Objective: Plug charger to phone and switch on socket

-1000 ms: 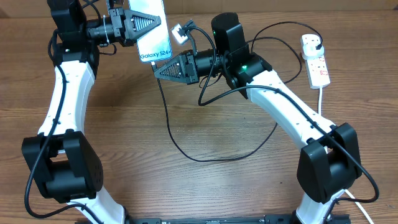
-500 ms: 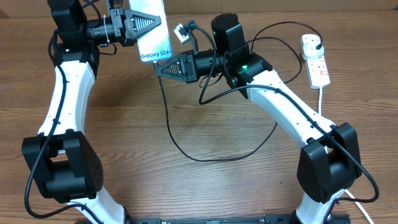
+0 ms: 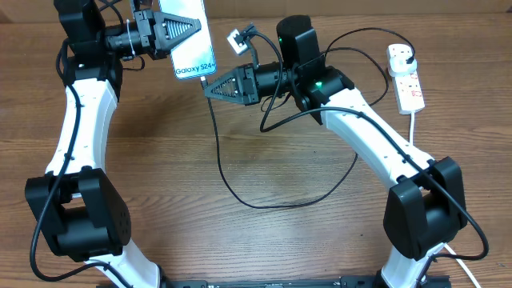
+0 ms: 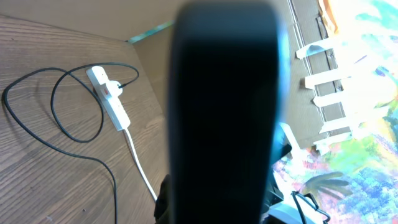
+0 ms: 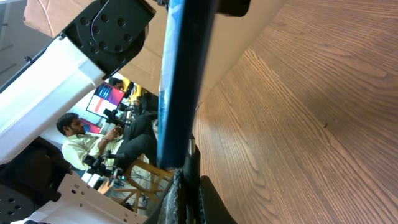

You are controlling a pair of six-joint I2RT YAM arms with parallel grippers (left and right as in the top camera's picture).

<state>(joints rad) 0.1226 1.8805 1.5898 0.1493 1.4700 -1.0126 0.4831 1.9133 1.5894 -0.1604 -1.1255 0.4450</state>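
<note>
My left gripper point(image 3: 181, 29) is shut on the phone point(image 3: 194, 62) and holds it up at the back left, its light-blue screen facing up. The phone's dark back fills the middle of the left wrist view point(image 4: 224, 112). My right gripper point(image 3: 210, 87) is shut on the connector tip of the charger point(image 3: 220, 160), right at the phone's lower short end. In the right wrist view the tip between my fingers point(image 5: 186, 196) touches the phone's edge point(image 5: 179, 81); I cannot tell whether it is seated. The black cable loops across the table to the socket point(image 3: 406, 80) at the back right, where its plug sits.
The socket's thick white cord point(image 3: 414, 128) runs toward the front along the right edge. The socket point(image 4: 109, 99) and cable loops point(image 4: 62, 118) also show in the left wrist view. A cardboard wall stands behind the table.
My left arm has shifted the phone slightly left. My right gripper has moved slightly right, staying at the phone's lower end with the connector.
</note>
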